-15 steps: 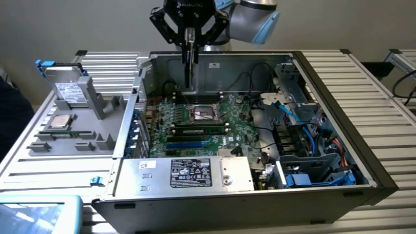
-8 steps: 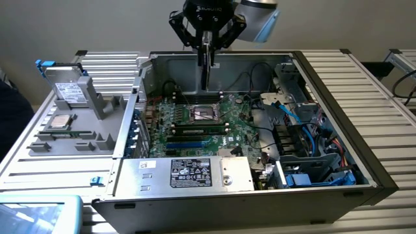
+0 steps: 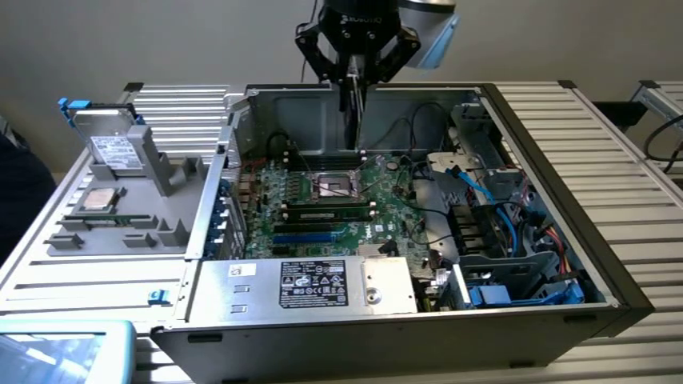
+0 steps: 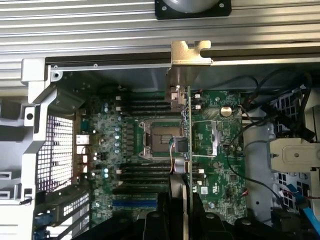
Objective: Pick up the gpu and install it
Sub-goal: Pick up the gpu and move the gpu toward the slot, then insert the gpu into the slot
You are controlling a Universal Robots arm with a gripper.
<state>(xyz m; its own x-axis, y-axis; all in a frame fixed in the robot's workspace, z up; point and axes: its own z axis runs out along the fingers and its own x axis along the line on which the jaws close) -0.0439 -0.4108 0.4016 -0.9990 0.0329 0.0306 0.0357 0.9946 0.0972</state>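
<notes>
As the thin flat gpu (image 3: 353, 116) hangs edge-on over the green motherboard (image 4: 220, 150), black jaws clamp it.

This is looking like a robotics lab bench. An opened computer case (image 3: 373, 348) is lying on a slatted aluminium table (image 3: 629, 160), a grey parts fixture (image 3: 139, 240) is sitting beside it, and a robot gripper (image 3: 353, 78) is hanging above.

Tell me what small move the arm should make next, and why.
Probably shift the gpu toward the blue slots: the pincer holds it edge-on above the processor socket, not over those slots.
</notes>
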